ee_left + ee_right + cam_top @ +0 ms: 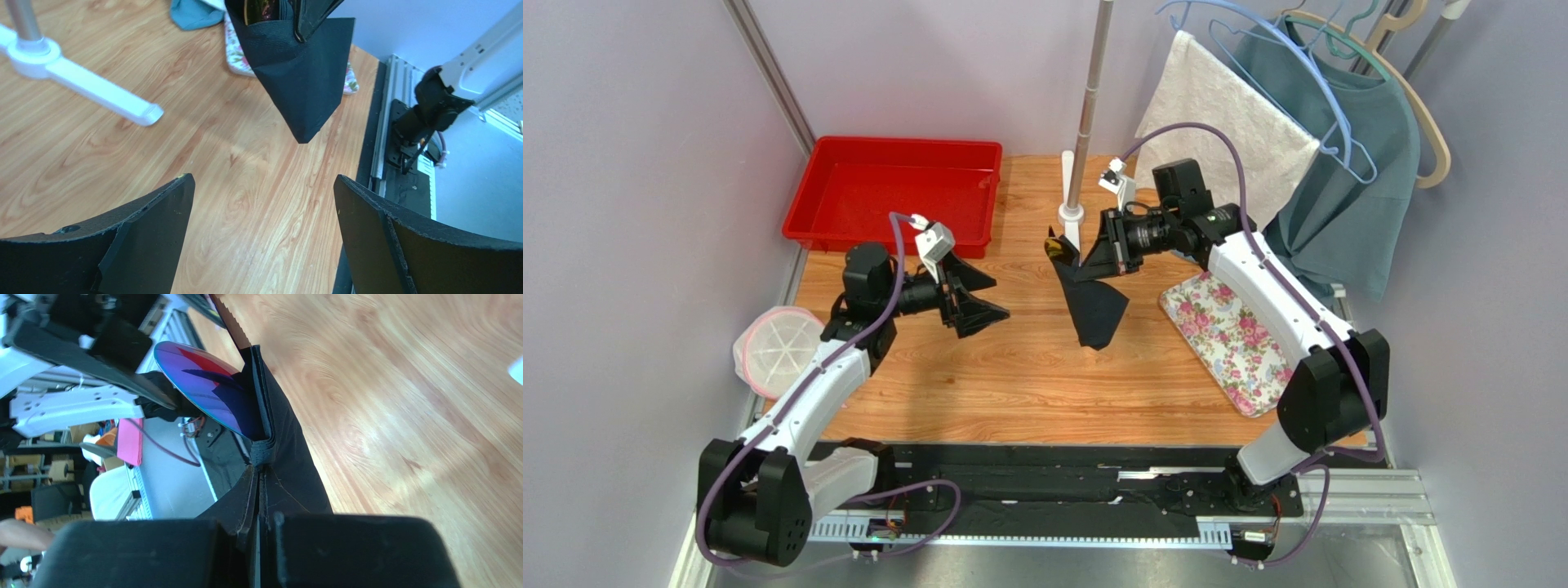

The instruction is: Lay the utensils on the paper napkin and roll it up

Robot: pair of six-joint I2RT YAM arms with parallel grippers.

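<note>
While the right pincer (1078, 255) clamps the cloth pouch (1097, 312) — dangling below it — the left pincer (987, 298) gapes.

You see a matte black cloth pouch (1095, 306) over an orange-brown, wood-grained bench (1014, 368). Your mat (1228, 333) is white with pink roses and green leaves. The tray (891, 196) is plain red, the hanging garment (1345, 196) teal, the cloth (1228, 123) white.

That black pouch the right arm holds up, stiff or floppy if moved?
Probably floppy: the black pouch hangs limp to a point below the right pincer. Likely light, as one edge pinch carries it. The shiny thing in its fold might slip out.
</note>
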